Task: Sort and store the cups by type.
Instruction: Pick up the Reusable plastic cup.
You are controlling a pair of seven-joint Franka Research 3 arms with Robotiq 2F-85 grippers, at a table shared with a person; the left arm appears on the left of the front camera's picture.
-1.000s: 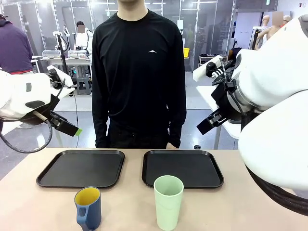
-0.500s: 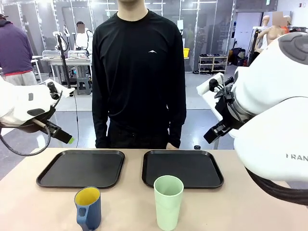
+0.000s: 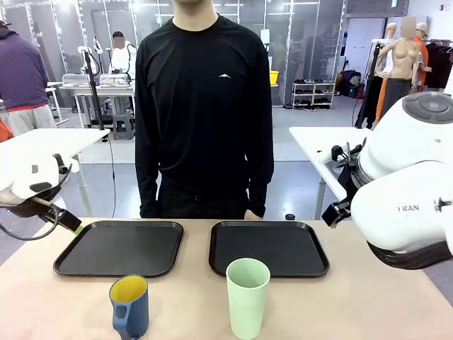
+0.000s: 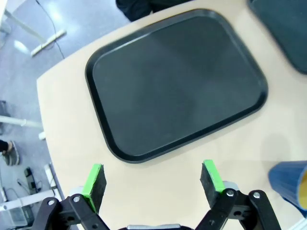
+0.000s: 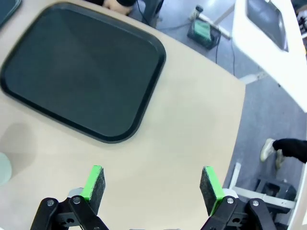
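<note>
The dark blue mug (image 3: 129, 306) with the yellow inside stands upright at the near edge of the worktop (image 3: 368, 304), left of centre, with its handle turned toward the near side. The pale mint-green tumbler (image 3: 248, 297) stands upright to its right, apart from it. Neither cup is on a tray yet. The left tray (image 3: 119, 247) lies just beyond the mug and the right tray (image 3: 269, 247) just beyond the tumbler, both bare.

The left claw (image 4: 152, 177) hangs spread wide above the worktop's left side, pinching nothing. The right claw (image 5: 152, 179) is likewise spread and holds nothing, out beyond the right tray's right rim. A person (image 3: 204, 106) stands at the far side, arms down.

The step in hand looks like the first reach. The left claw is the natural one for the mug, the right for the tumbler. For the mug, it would be best to close across the body clear of the handle, so the fingers seat on the round wall. The tumbler is tall and probably light, so a grip low on its wall and a straight lift should keep it from tipping. Each cup then goes to its own tray.
</note>
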